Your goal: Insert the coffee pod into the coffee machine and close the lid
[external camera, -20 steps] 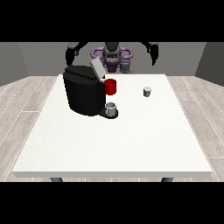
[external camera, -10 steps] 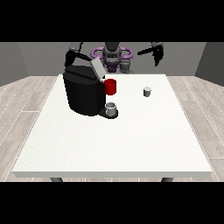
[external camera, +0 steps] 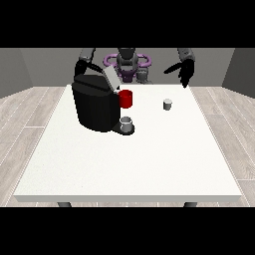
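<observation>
The coffee machine (external camera: 97, 107) stands on the white table (external camera: 129, 159) near its far-left corner, its grey lid (external camera: 111, 77) tilted up and open. A red part (external camera: 126, 98) sits at the machine's front, and a small grey cup (external camera: 127, 124) rests on its drip base. The coffee pod (external camera: 168, 104) stands alone toward the far-right edge — well apart from the machine. The hand at the view's right (external camera: 185, 72) hangs above the table's far-right corner, fingers relaxed and pointing down, holding nothing. The hand at the view's left (external camera: 79, 68) sits behind the machine — whether its fingers are spread or curled, I cannot tell.
</observation>
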